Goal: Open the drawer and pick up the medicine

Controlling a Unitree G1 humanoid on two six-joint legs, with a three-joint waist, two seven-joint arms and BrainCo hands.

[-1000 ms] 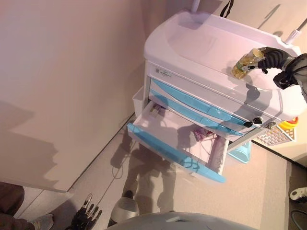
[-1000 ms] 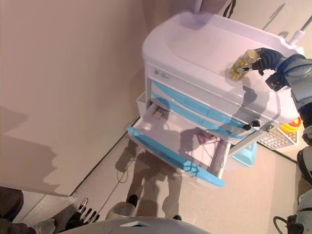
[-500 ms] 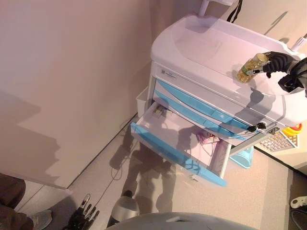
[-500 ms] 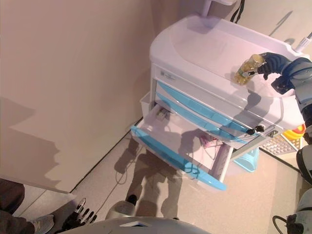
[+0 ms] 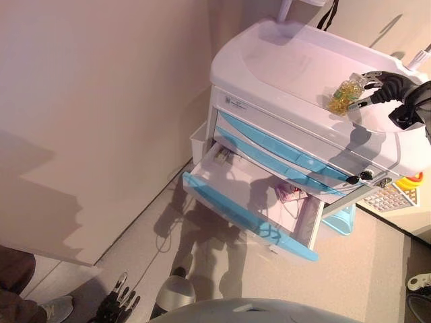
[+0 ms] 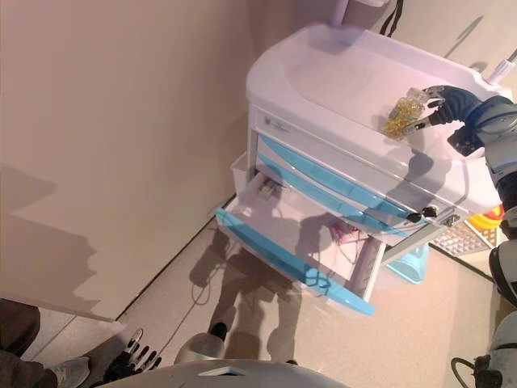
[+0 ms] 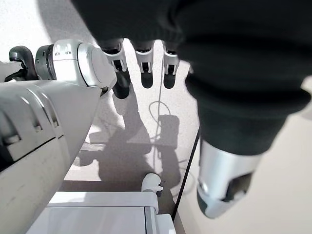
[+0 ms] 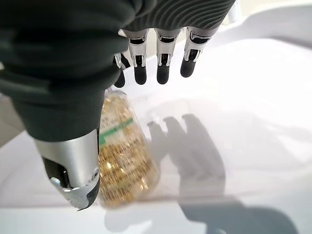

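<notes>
Medicine bottle (image 8: 122,156) is standing upright on the smooth white top of the cart (image 5: 283,60), near the right edge. Going big to small: the cart is a rounded white plastic unit with glossy blue-fronted drawers, and the lower drawer (image 5: 246,202) is pulled way out, with small packets inside. The bottle itself is clear plastic, packed with yellow capsules, with a green-striped label. The right robot hand (image 8: 156,63) is right beside it, fingers straight and spread, not gripping anything. The left robot hand (image 5: 118,303) hangs low by the floor, fingers relaxed.
</notes>
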